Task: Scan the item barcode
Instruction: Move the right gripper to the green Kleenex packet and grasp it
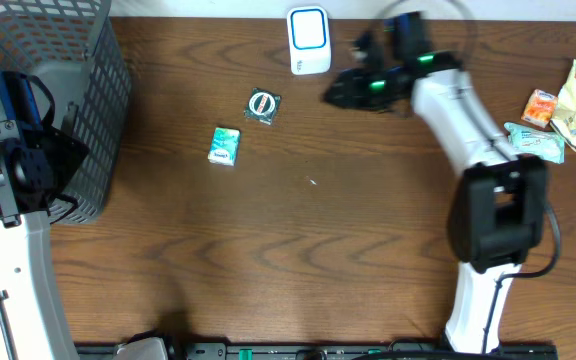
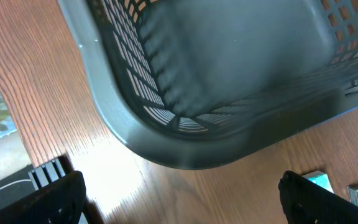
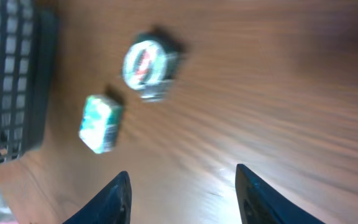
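Your right tool (image 1: 333, 92) hangs partly open and empty, with the white scanner (image 1: 308, 40) near it at eleven o'clock. The dark round-faced packet (image 1: 263, 105) lies on the worktop (image 1: 318, 220) at that tool's nine o'clock, with a green pack (image 1: 225, 145) beyond it. Your left tool (image 2: 180, 186) gapes wide and empty by the grey basket (image 2: 166, 143).

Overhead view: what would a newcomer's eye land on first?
The big grey mesh basket at the table's left edge dominates. Then the right gripper, beside the white scanner at top centre, is open and empty, with a green packet and a dark round-logo packet lying on the wood to its left. A heap of snack packs sits at the right edge.
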Controlling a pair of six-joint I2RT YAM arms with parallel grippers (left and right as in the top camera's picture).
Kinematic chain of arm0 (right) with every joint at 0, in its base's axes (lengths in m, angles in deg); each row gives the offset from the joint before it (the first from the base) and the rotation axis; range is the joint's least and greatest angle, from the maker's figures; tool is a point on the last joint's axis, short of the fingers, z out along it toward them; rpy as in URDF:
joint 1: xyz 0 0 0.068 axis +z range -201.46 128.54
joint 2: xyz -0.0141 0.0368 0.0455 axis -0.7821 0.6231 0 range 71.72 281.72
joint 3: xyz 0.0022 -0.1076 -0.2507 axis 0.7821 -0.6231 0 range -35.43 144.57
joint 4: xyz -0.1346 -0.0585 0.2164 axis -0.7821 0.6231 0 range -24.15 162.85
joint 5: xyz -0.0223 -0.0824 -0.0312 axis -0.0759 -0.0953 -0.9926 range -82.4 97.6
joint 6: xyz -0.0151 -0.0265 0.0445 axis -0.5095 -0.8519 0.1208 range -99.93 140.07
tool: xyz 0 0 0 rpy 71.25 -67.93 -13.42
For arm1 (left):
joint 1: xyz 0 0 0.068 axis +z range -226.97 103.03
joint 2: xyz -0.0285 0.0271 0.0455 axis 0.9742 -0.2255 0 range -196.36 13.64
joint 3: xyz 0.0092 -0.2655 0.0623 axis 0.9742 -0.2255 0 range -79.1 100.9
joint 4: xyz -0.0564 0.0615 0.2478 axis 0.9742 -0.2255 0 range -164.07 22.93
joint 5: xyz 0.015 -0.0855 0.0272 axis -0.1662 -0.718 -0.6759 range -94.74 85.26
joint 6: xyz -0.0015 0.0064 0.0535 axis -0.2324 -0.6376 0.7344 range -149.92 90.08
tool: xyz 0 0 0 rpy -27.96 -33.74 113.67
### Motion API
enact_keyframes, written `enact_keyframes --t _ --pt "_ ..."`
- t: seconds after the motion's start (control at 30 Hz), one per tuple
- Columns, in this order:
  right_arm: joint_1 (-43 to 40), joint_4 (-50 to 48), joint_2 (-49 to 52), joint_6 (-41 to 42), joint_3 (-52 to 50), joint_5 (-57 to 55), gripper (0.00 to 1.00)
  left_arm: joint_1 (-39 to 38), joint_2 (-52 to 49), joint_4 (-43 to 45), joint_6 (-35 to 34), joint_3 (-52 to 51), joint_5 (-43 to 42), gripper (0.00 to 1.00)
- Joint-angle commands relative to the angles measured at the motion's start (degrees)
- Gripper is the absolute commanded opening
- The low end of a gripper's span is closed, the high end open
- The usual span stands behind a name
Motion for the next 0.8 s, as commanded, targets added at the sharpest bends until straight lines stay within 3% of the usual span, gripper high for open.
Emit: enact_keyframes --t 0.0,0.4,0.77 --pt "9.1 -4.4 0.8 12.1 0.3 -11.2 0.44 0.3 0.4 -0.1 -0.5 -0.1 0.6 0.98" --pt "26.6 -19.3 7.9 15.6 0.3 -26.6 0.45 0.3 0.4 -0.1 -0.5 -0.1 0.6 0.98" --pt "28.6 -12.6 12.0 15.5 0.3 -39.3 0.40 0.3 0.4 -0.1 -0.5 -0.1 0.6 0.98"
